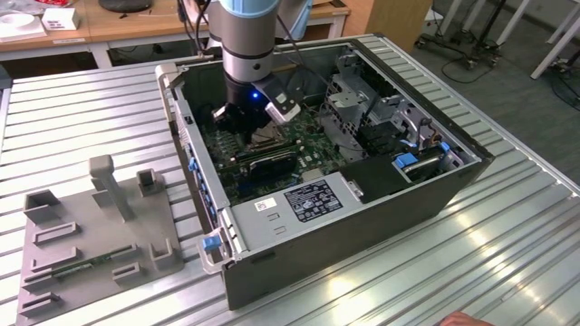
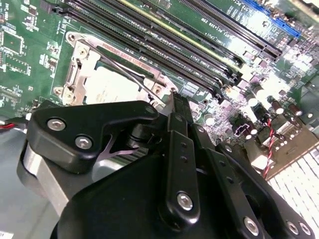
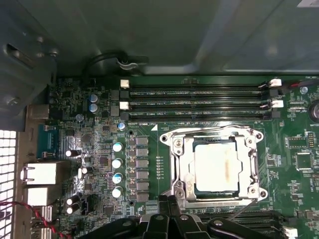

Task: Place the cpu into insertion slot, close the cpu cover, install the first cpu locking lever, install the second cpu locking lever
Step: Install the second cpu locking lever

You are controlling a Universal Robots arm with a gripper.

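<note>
cpu (image 3: 215, 165) in socket, cpu cover (image 3: 215, 142) around it, tool (image 1: 246, 129) above

The exterior view is evenly and brightly lit, with pale streaks of glare on the ribbed metal desk (image 1: 426, 272) toward the exterior view's right; the inside of the open computer case (image 1: 363, 224) lies in shade. In the second wrist view the cpu (image 2: 112, 87) is washed out nearly white, and the far motherboard corner blooms with glare. The black gripper (image 2: 177, 112) fills the foreground, dark and soft. The first wrist view is dimmer, with the cpu (image 3: 216, 166) bright and the case wall above blurred.
</note>
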